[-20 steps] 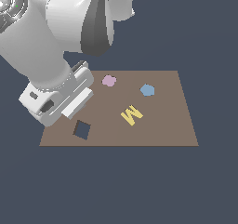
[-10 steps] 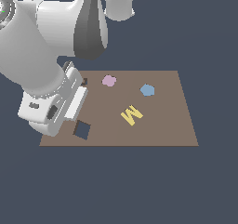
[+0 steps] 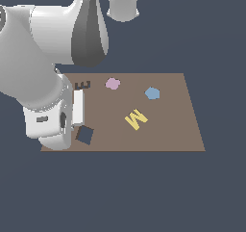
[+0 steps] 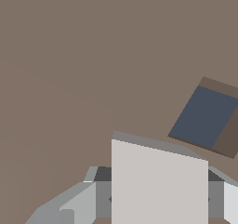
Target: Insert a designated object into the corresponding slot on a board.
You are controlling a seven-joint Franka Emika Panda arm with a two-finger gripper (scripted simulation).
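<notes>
In the wrist view my gripper (image 4: 158, 197) is shut on the designated object, a pale grey-beige square tile (image 4: 158, 181), held just above the brown board (image 4: 69, 79). A grey finger (image 4: 76, 204) shows beside the tile. The slot (image 4: 204, 116), a dark navy square cut-out, lies close beside the tile and apart from it. In the exterior view the slot (image 3: 84, 135) sits near the board's (image 3: 168, 130) near corner at the exterior view's left, right beside my hand (image 3: 78, 107). The tile is hidden there by the arm.
A dark E-shaped cut-out (image 3: 82, 85), a pink blob (image 3: 112, 83), a blue hexagon (image 3: 152, 93) and a yellow M (image 3: 136, 118) lie on the board. My bulky arm (image 3: 43, 82) covers the board's edge at the exterior view's left.
The arm has swung lower and the wrist has turned, bringing the hand down beside the slot. The pieces on the board have not moved.
</notes>
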